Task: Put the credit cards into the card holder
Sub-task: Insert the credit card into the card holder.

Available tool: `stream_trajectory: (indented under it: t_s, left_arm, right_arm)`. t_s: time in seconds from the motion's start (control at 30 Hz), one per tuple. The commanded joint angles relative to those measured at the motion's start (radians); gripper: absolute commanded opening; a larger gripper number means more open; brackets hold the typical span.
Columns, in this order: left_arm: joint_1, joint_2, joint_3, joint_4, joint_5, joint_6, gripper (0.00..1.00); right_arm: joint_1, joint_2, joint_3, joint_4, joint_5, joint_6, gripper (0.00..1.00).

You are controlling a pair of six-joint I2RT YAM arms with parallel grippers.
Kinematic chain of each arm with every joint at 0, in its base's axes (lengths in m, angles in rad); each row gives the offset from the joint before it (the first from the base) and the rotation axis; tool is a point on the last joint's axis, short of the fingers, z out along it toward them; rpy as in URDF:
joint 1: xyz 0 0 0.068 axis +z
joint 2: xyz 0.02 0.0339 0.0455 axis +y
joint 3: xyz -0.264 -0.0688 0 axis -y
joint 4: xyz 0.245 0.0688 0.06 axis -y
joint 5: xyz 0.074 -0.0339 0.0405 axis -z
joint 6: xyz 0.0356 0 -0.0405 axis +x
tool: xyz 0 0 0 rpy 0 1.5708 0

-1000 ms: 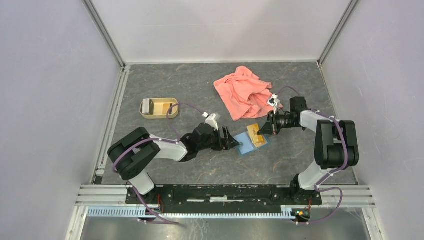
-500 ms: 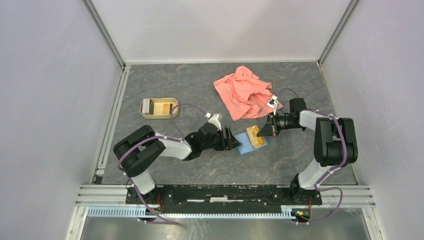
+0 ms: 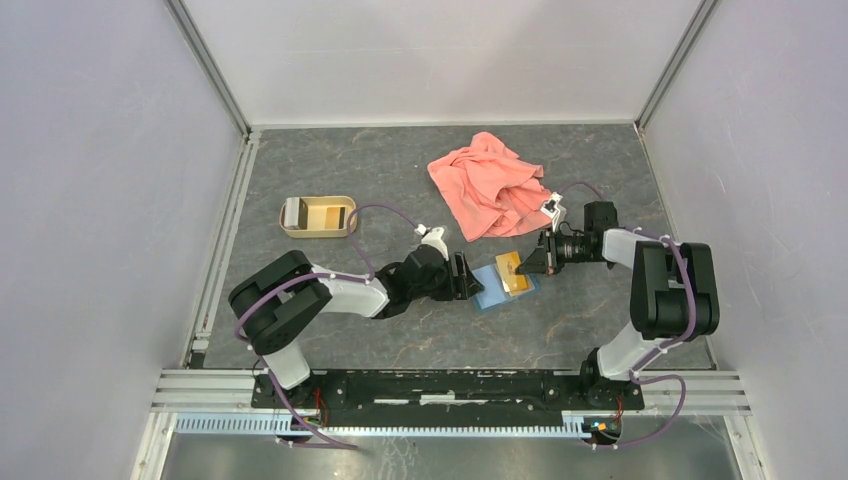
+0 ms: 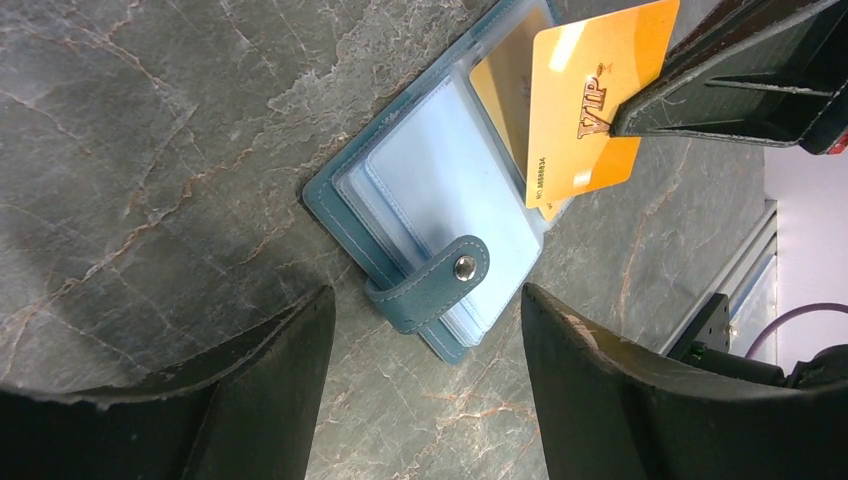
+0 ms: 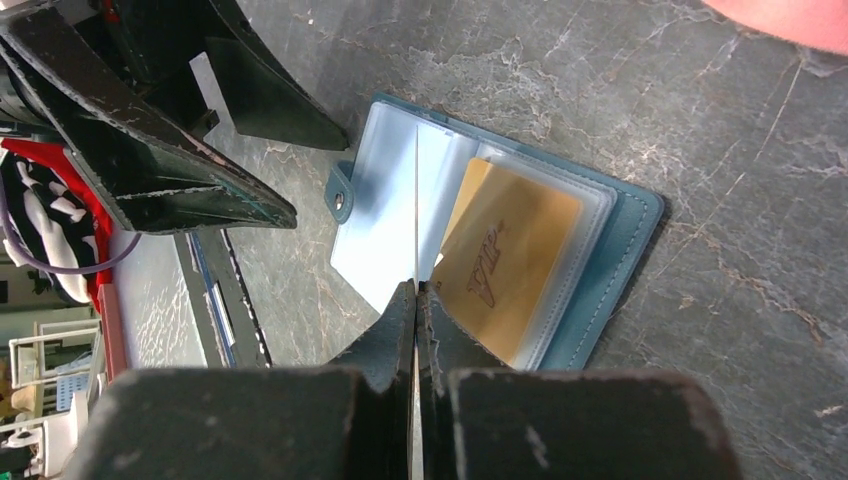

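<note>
Nearby, card holder (image 3: 486, 297), pink cloth (image 3: 490, 185), tan tray (image 3: 320, 234)

held card (image 5: 414, 210) was edge-on, face hidden | cloth (image 5: 790, 15) was cut by top edge | wallet (image 4: 440, 200) far corner was cut off | tray (image 3: 317, 217) contents were too small to tell

Left arm (image 3: 330, 295) low, elbow folded back near its base, forearm reaching right toward mid-surface (image 3: 400, 170); left pincer (image 3: 468, 279) jaws wide apart, tips angled down and close over the surface, though contact cannot be told from these views. Right arm (image 3: 655, 270) upper link upright, forearm stretched left and low; right pincer (image 3: 524, 267) jaws pressed together, nipping one orange credit card (image 4: 590, 110) by its edge; the two pincers face each other, near but apart.
</note>
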Motion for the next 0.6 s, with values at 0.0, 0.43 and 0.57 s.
stream_trajectory:
  t_s: [0.0, 0.43, 0.57]
  left_arm:
    - [-0.006, 0.023, 0.015, -0.065, -0.049, 0.046, 0.75]
    - [-0.012, 0.044, 0.026, -0.065, -0.052, 0.04, 0.75]
    - [-0.018, 0.055, 0.03, -0.068, -0.051, 0.036, 0.74]
  right_arm:
    - [-0.004, -0.06, -0.017, 0.054, -0.036, 0.055, 0.0]
    - [-0.004, -0.03, -0.041, 0.082, -0.003, 0.1, 0.0]
    - [-0.004, -0.017, -0.041, 0.081, 0.003, 0.099, 0.0]
